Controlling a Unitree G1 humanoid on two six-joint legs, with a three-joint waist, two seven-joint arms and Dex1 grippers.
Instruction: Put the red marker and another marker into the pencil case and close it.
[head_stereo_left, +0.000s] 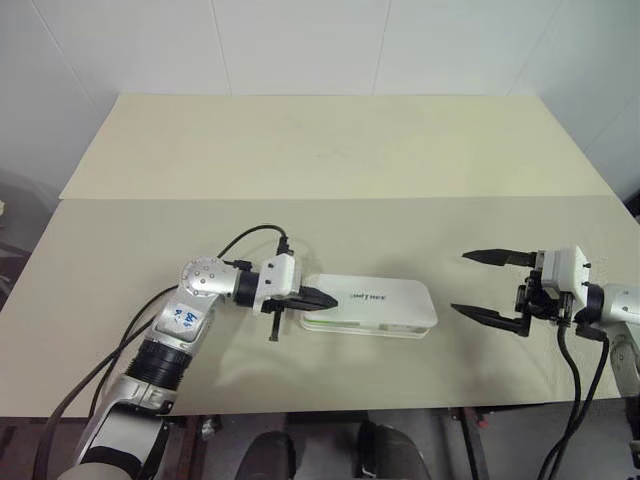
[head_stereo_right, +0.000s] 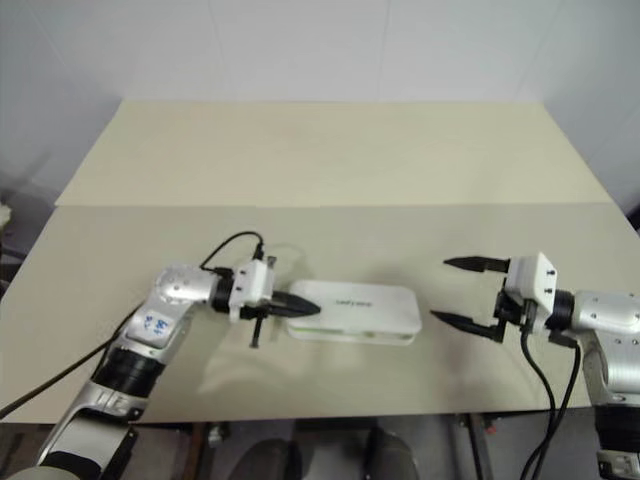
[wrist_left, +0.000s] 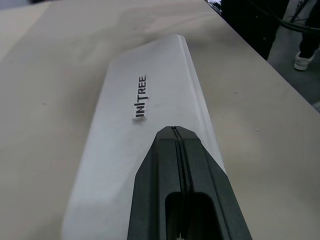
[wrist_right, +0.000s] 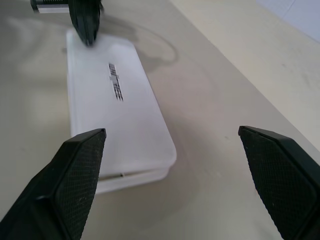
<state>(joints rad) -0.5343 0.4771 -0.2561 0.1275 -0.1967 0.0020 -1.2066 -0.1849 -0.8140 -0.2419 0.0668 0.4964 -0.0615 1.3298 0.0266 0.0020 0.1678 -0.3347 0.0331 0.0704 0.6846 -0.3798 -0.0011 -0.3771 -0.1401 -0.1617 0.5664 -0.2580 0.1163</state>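
Observation:
The white pencil case (head_stereo_left: 375, 305) lies flat near the table's front edge, its lid with the dark logo down on the base. My left gripper (head_stereo_left: 325, 298) is shut, its joined fingertips (wrist_left: 172, 131) resting over the left end of the lid (wrist_left: 145, 100). My right gripper (head_stereo_left: 460, 282) hovers open just to the right of the case, pointing at its right end (wrist_right: 120, 125), with nothing between its fingers (wrist_right: 75, 170). The red marker and the other marker are out of view.
The cream table (head_stereo_left: 300, 150) is made of two boards with a seam running across the middle. A black cable (head_stereo_left: 245, 235) loops above my left wrist. The table's front edge runs just below the case.

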